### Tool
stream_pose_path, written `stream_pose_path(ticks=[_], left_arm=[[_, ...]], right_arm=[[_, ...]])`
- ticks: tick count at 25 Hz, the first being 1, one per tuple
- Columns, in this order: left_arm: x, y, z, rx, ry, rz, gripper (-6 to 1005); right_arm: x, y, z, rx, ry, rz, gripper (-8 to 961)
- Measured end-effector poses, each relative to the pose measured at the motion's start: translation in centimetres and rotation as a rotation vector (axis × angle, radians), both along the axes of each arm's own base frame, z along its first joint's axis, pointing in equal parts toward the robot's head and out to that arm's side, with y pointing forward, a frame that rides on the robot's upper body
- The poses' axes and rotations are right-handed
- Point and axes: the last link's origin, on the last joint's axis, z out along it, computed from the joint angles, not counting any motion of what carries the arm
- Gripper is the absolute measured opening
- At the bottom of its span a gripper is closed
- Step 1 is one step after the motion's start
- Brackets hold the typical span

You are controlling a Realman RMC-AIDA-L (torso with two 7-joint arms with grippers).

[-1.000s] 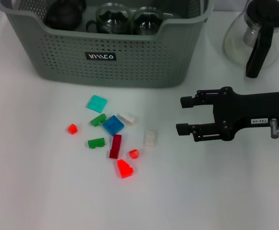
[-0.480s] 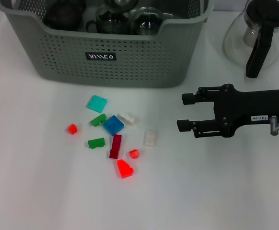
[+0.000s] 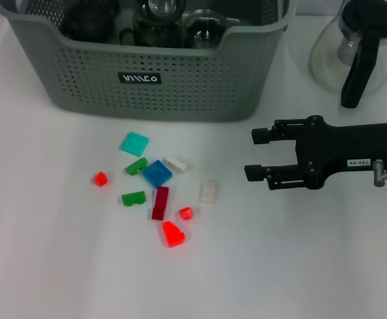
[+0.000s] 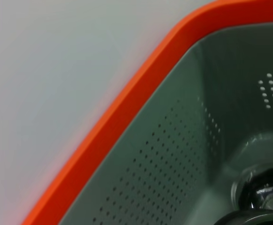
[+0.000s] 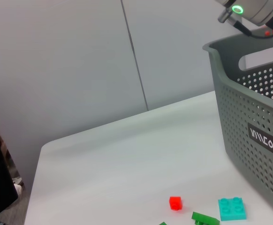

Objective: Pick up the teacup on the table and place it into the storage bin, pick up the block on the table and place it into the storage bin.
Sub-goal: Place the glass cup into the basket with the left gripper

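right pincer (image 3: 249, 155) | wide open, empty | blocks (image 3: 157, 174) well apart, toward robot's left

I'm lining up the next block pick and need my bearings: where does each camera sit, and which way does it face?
Head view: high on the robot, looking down at the table, blocks, storage bin and teapot; the open right gripper shows.
Left wrist view: over the bin, looking inside; none of the robot's body shows.
Right wrist view: low over the table, facing the bin's label; the other arm shows above the bin.
Shared: all three show the bin; head and right wrist share the blocks.
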Motion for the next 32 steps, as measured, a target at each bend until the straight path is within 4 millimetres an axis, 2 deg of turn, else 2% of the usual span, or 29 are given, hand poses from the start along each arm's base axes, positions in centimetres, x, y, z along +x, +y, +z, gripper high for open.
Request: stream_pose_path(ticks=[13,16,22,29,32], left_arm=[[-2.0,-0.4,0.5,-0.012,0.024,0.041,103],[-2.5,-0.4,0.8,-0.008,0.028,0.049,204],[-2.8,-0.8,2.1,0.033,0.011,0.044,339],[-2.7,-1.4,2.8,0.054,-0.015,0.037,337],[-2.3,-1.6,3.3,0.065,-0.087,0.037,336]], right_arm=[[-0.1,0.0,0.0,-0.001,0.003,-0.001,761],[-0.1,0.1,0.0,-0.003,0.002,-0.006,761],[0.0,0.1,0.1,-0.003,0.000,-0.008,760],[0.1,0.1,0.1,-0.003,-0.001,-0.010,760],[0.1,0.0,0.1,-0.003,-0.002,-0.012,760]])
